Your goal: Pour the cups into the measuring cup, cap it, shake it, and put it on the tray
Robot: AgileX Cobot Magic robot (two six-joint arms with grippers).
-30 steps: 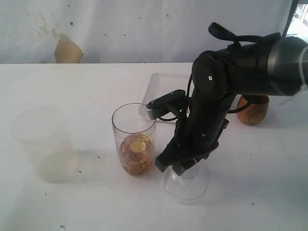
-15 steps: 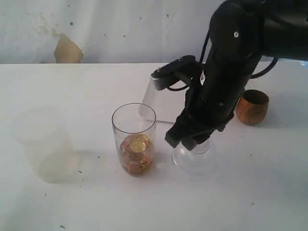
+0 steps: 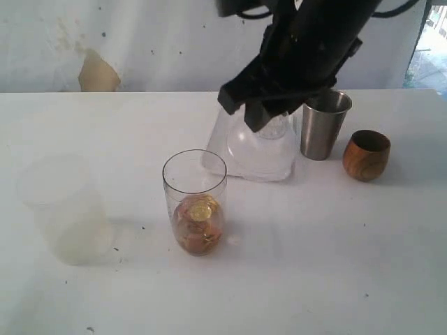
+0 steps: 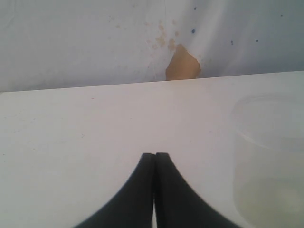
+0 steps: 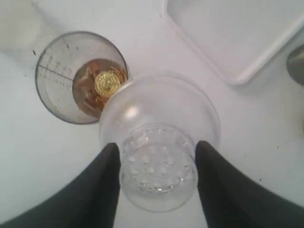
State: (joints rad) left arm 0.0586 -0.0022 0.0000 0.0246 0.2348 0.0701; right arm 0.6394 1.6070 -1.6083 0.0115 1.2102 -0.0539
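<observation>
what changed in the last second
The right tool, shut on the cap, lifted it from the table beside the measuring cup and carried it up and toward the back. The measuring cup, frosted cup and wooden cup stayed put.

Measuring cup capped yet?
Open. The tall clear plastic cylinder has a bare mouth; the right gripper holds the clear dome-shaped plastic lid apart from it.
</observation>
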